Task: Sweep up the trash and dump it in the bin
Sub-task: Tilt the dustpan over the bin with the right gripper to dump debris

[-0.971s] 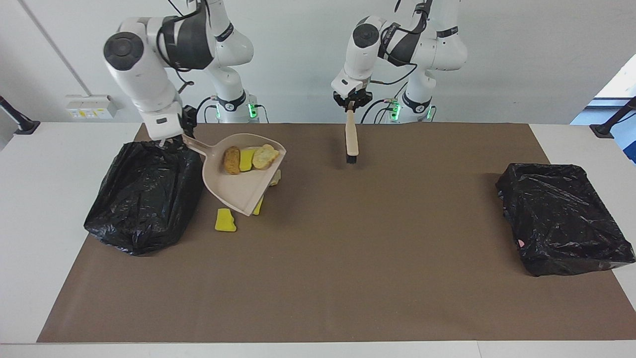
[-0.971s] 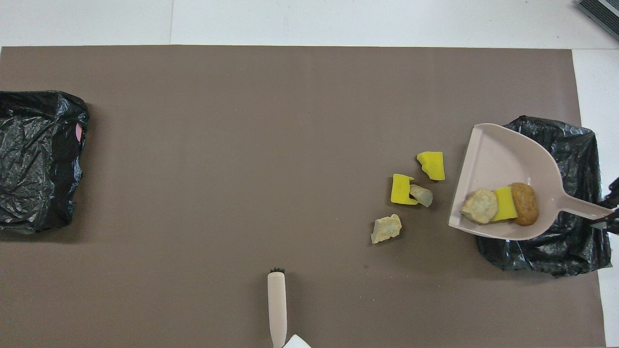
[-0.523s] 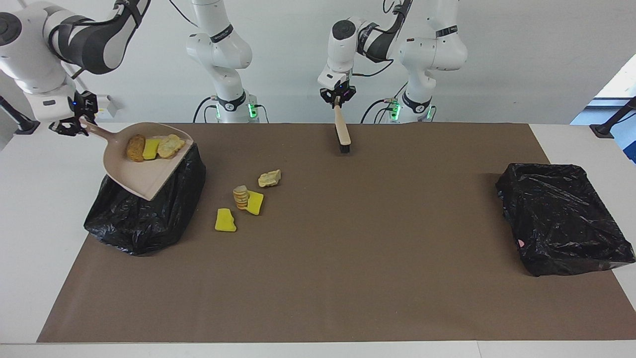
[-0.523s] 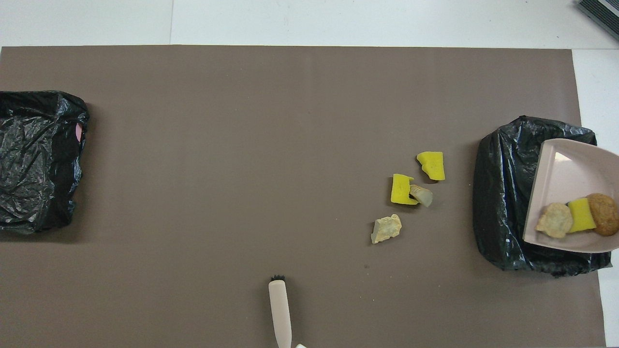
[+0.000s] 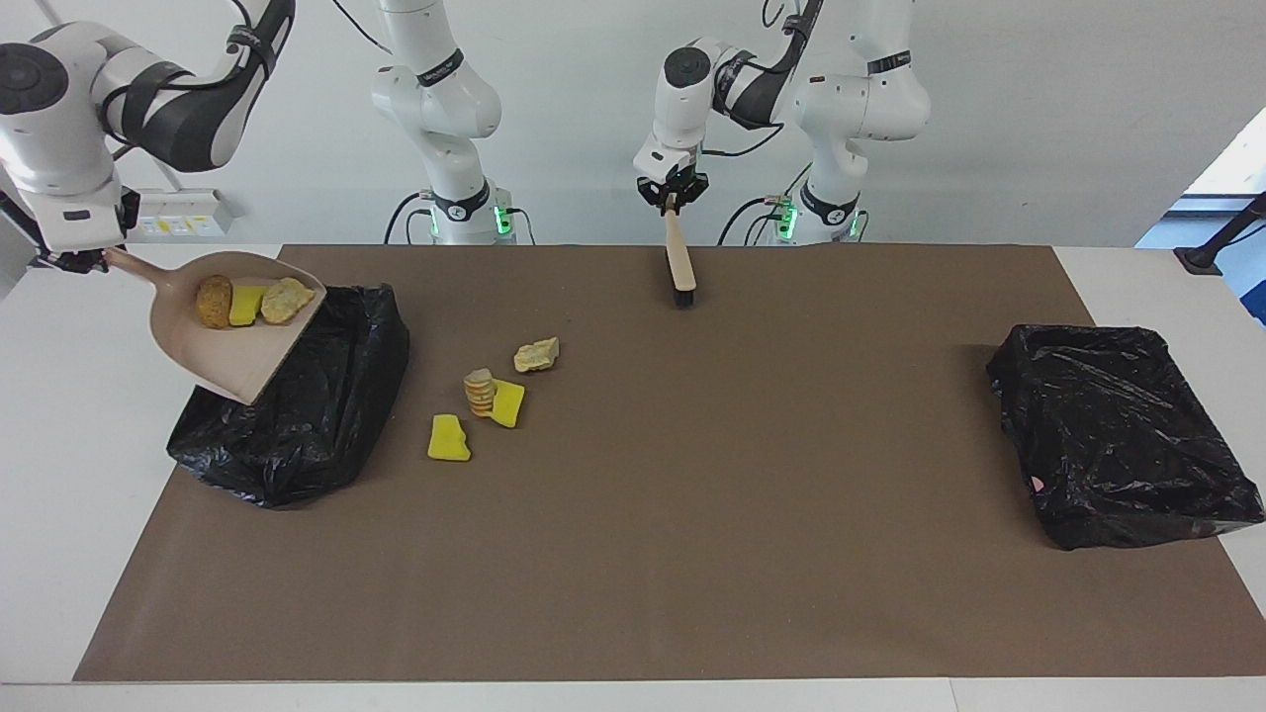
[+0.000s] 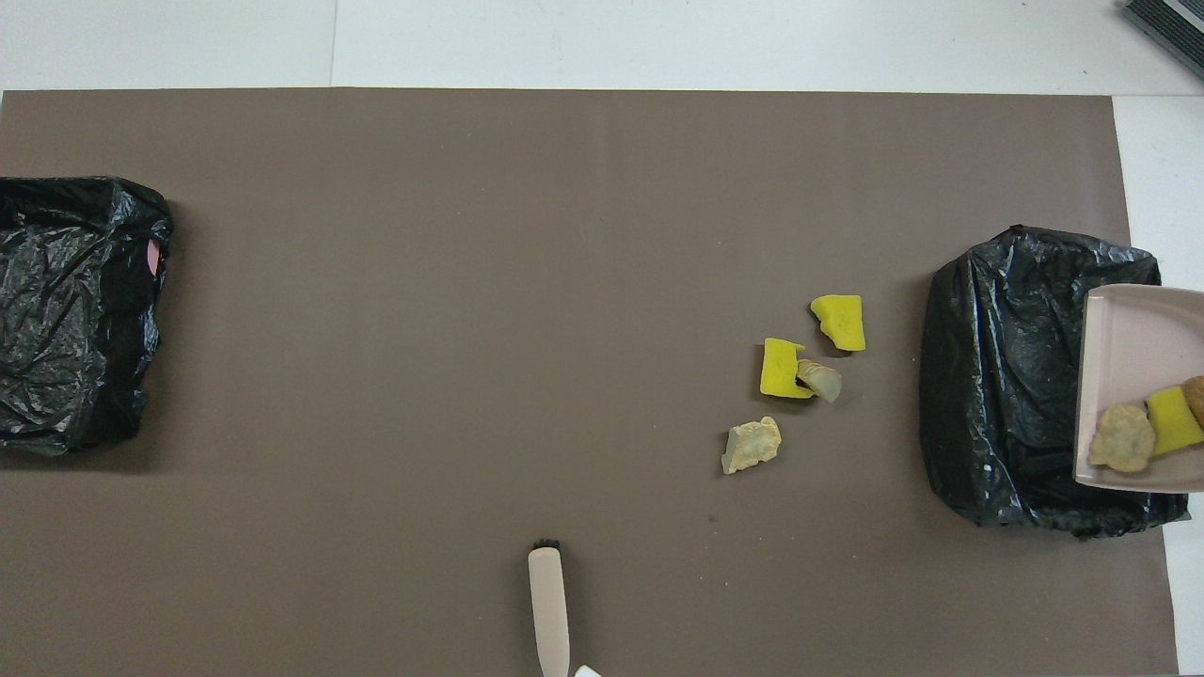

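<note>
My right gripper (image 5: 74, 259) is shut on the handle of the beige dustpan (image 5: 232, 341), held tilted in the air over the outer edge of a black-bagged bin (image 5: 307, 415). The pan (image 6: 1129, 348) carries three pieces of trash: a brown lump (image 5: 213, 301), a yellow sponge chunk (image 5: 245, 304) and a tan lump (image 5: 285, 300). Several more scraps lie on the brown mat beside the bin: two yellow chunks (image 6: 839, 322) (image 6: 779, 367) and two pale lumps (image 6: 820, 380) (image 6: 752, 444). My left gripper (image 5: 673, 198) is shut on the beige brush (image 5: 678, 262), bristles down above the mat's edge nearest the robots.
A second black-bagged bin (image 5: 1118, 435) sits at the left arm's end of the table, also seen from overhead (image 6: 66, 310). The brown mat (image 5: 692, 544) covers most of the white table.
The right gripper carried the dustpan over the bin toward the table's end. The left gripper drew the brush slightly back toward the robots.
</note>
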Motion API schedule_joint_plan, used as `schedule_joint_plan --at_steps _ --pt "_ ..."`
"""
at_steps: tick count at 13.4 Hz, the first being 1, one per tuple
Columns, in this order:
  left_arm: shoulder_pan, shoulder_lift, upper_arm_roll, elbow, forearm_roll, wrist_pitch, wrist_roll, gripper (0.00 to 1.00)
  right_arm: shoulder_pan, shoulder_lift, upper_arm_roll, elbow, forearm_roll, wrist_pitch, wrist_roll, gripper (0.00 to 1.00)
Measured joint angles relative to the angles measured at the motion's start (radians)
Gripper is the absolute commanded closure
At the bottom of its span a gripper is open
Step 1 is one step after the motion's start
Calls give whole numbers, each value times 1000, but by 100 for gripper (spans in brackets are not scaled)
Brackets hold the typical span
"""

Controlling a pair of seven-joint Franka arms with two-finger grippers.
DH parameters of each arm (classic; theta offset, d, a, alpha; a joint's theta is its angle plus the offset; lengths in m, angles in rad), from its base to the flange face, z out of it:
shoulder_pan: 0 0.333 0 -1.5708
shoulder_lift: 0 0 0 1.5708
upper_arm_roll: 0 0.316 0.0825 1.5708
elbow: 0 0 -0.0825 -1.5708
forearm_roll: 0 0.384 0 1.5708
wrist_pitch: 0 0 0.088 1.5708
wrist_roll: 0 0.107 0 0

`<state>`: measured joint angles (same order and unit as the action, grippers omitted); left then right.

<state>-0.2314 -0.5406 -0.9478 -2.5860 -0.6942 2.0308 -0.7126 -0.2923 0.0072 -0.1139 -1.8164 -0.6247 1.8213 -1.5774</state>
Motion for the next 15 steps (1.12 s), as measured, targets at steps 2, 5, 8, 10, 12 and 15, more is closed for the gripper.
schedule_joint_plan --at_steps 2,5,8,10,12,15 --pt "3 10 2 0 0 0 13 100 31 2 2 -5 -69 9 31 100" --pt "23 17 6 0 0 4 23 87 76 13 3 -19 -175 11 87 100" --pt "67 36 7 0 0 10 61 59 92 28 3 -22 -238 43 122 100" --pt "94 51 9 0 -1 15 135 39 92 31 3 -22 -250 50 123 100" --pt "117 58 11 1 -1 18 186 8 92 31 4 -20 -265 50 123 100" --pt "152 63 15 9 3 24 268 0 102 26 10 -4 -291 36 123 100"
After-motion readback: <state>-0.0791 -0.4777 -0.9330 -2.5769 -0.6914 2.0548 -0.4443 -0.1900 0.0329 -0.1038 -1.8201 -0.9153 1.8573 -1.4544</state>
